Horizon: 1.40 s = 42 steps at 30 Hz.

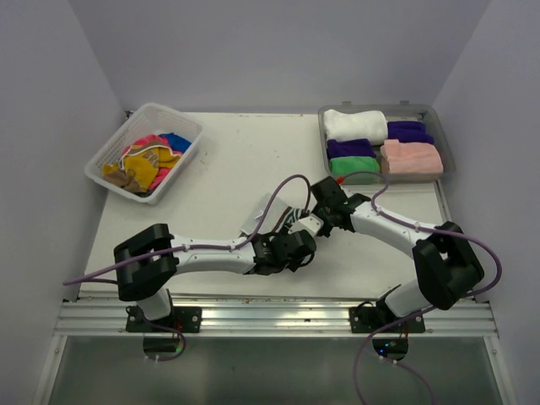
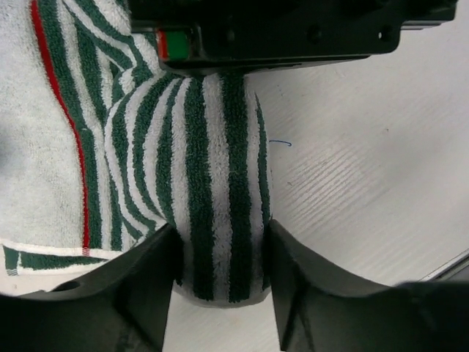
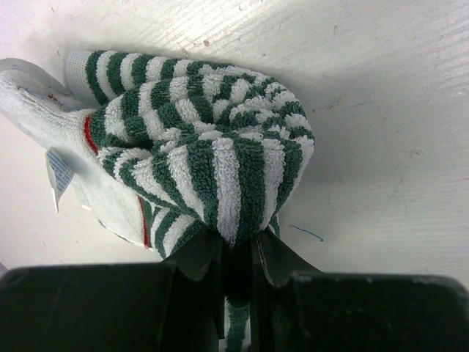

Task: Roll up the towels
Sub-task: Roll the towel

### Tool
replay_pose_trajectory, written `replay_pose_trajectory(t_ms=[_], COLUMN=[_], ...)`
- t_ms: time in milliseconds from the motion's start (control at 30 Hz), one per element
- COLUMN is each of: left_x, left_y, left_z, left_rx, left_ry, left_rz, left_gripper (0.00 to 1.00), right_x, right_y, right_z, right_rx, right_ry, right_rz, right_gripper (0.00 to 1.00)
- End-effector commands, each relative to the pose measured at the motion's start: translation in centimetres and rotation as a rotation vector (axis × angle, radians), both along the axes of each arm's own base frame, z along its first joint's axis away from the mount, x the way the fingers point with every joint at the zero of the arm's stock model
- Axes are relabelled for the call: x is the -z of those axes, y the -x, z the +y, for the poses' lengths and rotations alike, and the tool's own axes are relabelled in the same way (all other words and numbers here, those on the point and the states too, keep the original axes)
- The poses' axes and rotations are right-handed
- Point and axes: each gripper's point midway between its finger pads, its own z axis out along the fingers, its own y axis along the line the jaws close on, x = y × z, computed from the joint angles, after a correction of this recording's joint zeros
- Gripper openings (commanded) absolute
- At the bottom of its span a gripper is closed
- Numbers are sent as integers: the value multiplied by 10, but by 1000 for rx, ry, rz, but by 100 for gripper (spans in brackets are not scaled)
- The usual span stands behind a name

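A green-and-white striped towel (image 1: pixel 285 218) lies partly rolled at the table's middle, between my two grippers. In the left wrist view its rolled end (image 2: pixel 212 169) sits between my left gripper's (image 2: pixel 220 243) fingers, which press on both sides of the roll. In the right wrist view the towel's (image 3: pixel 212 154) bunched end is pinched by my right gripper (image 3: pixel 236 249), shut on it. From above, the left gripper (image 1: pixel 295 245) is just near of the towel and the right gripper (image 1: pixel 319 218) is at its right end. The right gripper's black body (image 2: pixel 278 29) fills the top of the left wrist view.
A white lattice basket (image 1: pixel 114 156) at the back left holds several loose towels (image 1: pixel 152 160). A grey tray (image 1: pixel 445 156) at the back right holds several rolled towels: white (image 1: pixel 354 125), purple (image 1: pixel 407 131), green (image 1: pixel 354 165), pink (image 1: pixel 411 158).
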Motion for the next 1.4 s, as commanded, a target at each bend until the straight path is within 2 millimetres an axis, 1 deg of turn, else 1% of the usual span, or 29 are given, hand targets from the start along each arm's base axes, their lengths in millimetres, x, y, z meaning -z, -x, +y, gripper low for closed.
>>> replay_pose_trajectory(t_ms=[0,33,100,133,167,200,233,267,300,333,400,433,467,500,567,633,667,833,867,967,1000,1033,1100,1133,1200,1233,1300,1333,1367], left_x=[-6,-5,-4,-4,-6,-8,-9,-12,-15,-17,-22,-22,-23,-23,-24,-26,-23,-23,-21,-15,-14,-15,-14,-14,-14,-13,-12,-12,-10], left_y=[-13,-13,-12,-12,-11,-11,-12,-5,-15,-16,-16,-16,-18,-18,-17,-17,-17,-14,-15,-14,-13,-13,-12,-13,-13,-14,-15,-15,-15], left_z=[-8,-8,-9,-9,-8,-8,-6,-5,1,4,8,10,11,12,13,15,15,19,21,24,25,26,29,30,33,34,36,37,38], left_rx=[-33,-32,-19,-11,-1,7,10,30,9,9,12,12,17,20,19,33,21,29,15,6,5,3,-5,-9,-15,-19,-28,-30,-33], left_ry=[15,23,75,101,164,201,236,299,339,367,452,477,539,564,630,681,703,820,835,838,840,845,863,870,880,882,885,884,882], left_rz=[-26,-13,51,79,139,173,206,263,283,304,375,404,451,478,525,582,610,734,749,772,778,779,792,794,799,798,799,800,800], left_gripper=[49,39,27,14,9,3,0,0,0,0,0,0,0,0,0,0,0,0,0,0,0,0,0,0,0,0,0,0,0], right_x=[-6,-6,-8,-9,-11,-15,-18,-20,-23,-29,-36,-46,-48,-52,-63,-64,-70,-63,-62,-57,-51,-50,-42,-33,-23,-13,-3,-1,7], right_y=[5,5,5,5,5,4,4,5,4,3,2,0,0,1,0,1,2,0,-1,-6,-7,-11,-12,-14,-14,-15,-16,-18,-18], right_z=[-5,-6,-6,-5,-5,-2,-2,-2,-2,-4,-7,-9,-11,-13,-14,-12,-10,-4,-2,6,8,11,14,16,19,21,24,27,28], right_rx=[5,6,5,-1,-9,-19,-28,-40,-46,-50,-70,-71,-77,-80,-84,-87,-87,-88,-91,-100,-100,-101,-96,-96,-92,-90,-85,-85,-79], right_ry=[11,9,0,-7,-12,-32,-36,-37,-37,-39,-24,-29,-22,-21,-41,-78,-105,-149,-155,-173,-169,-174,-173,-164,-167,-161,-160,-166,-157], right_rz=[2,-2,-18,-30,-39,-60,-68,-78,-92,-114,-145,-180,-195,-210,-259,-298,-321,-340,-341,-334,-317,-319,-297,-277,-252,-230,-205,-209,-186], right_gripper=[3,12,25,42,49,54,63,66,69,73,77,79,80,81,82,83,83,83,83,83,83,83,83,82,81,79,75,70,66])
